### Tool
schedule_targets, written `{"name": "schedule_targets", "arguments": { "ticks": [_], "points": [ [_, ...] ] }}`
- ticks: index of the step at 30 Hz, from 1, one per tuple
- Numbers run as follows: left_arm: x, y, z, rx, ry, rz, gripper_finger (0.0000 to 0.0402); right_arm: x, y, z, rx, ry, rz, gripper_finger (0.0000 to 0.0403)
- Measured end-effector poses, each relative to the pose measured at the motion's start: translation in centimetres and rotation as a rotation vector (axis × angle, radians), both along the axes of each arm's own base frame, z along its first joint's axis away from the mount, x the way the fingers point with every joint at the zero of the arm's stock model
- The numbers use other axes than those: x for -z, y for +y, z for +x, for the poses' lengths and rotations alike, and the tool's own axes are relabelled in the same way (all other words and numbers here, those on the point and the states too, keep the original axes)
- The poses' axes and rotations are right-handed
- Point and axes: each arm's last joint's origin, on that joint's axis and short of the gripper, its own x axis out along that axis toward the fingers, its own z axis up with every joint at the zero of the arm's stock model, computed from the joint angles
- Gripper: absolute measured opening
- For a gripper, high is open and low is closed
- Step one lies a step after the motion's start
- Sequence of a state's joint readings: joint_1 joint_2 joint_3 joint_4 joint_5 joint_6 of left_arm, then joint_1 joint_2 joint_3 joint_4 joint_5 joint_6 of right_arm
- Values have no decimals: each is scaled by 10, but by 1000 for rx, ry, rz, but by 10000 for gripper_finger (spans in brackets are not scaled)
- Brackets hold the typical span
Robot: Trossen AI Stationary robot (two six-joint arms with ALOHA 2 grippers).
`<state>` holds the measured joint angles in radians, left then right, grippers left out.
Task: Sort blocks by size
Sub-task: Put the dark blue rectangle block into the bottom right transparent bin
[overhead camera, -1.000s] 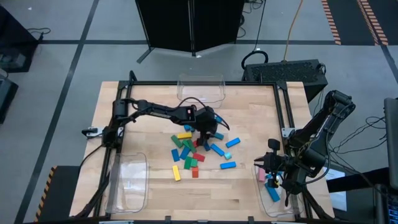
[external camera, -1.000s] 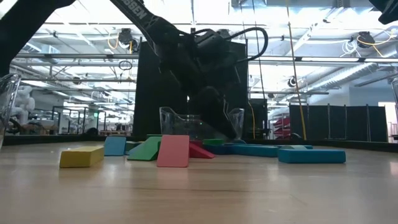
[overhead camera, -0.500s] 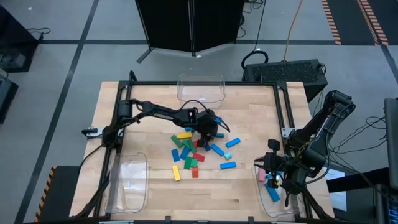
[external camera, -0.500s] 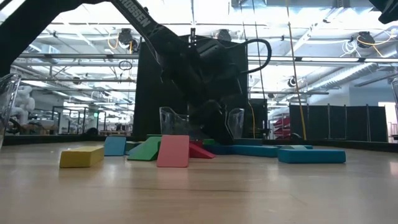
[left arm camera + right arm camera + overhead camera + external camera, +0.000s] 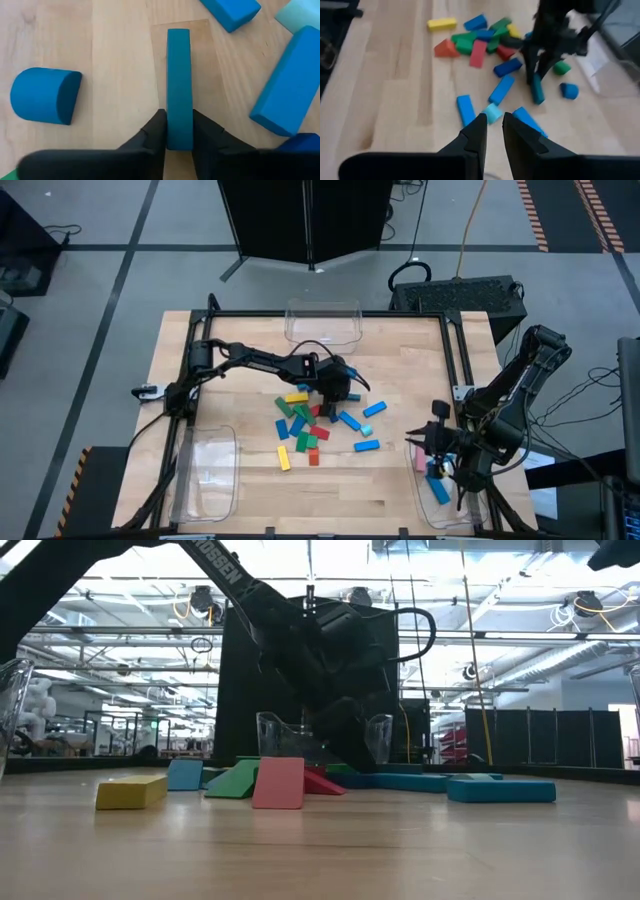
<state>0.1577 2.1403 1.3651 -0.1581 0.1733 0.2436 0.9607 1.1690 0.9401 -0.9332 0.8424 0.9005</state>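
At the centre of the table, from overhead, my left gripper (image 5: 338, 383) sits at the twelve o'clock edge of the heap of blocks (image 5: 318, 423), the arm reaching in from nine o'clock. My right gripper (image 5: 432, 442) waits at four o'clock beside the clear bin (image 5: 438, 490) with a few blocks in it. A second clear bin (image 5: 322, 319) stands at twelve o'clock, a third (image 5: 205, 475) at seven o'clock. My left arm is far the nearer to the heap.

Level with the tabletop, my left gripper (image 5: 345, 745) is down among the blocks, behind a pink block (image 5: 279, 783) and a yellow block (image 5: 131, 791); what it grips I cannot tell here.

Through my left wrist camera, both fingers (image 5: 157, 131) press the sides of a teal bar (image 5: 179, 87) near its close end. Its long axis runs straight away from me, in line with the gripper, the grip across its narrow width. A blue half-cylinder (image 5: 45, 95) lies apart on one side, a long blue bar (image 5: 288, 91) on the other. I judge a straight lift would clear both.

Through my right wrist camera, my right fingers (image 5: 478, 131) stand nearly together, holding nothing, pointed at the heap, where my left gripper stands on the teal bar (image 5: 536, 90).
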Motion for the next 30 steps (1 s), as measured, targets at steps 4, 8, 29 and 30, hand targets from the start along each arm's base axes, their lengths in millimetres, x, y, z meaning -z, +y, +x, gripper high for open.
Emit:
{"name": "schedule_targets", "arguments": {
  "ticks": [4,8,29,30],
  "points": [
    [-2,0,0,-4,-1,0,47,-1,-3,3,28,-29,-26,57],
    [-3,0,-1,-10,1,7,54,-1,-8,8,72,-48,-46,57],
    [-50,-32,2,10,-146,72,53,44,-38,39,208,-50,-24,143],
    [-52,-34,3,21,-165,78,53,43,-39,40,204,-47,-26,153]
  ]
}}
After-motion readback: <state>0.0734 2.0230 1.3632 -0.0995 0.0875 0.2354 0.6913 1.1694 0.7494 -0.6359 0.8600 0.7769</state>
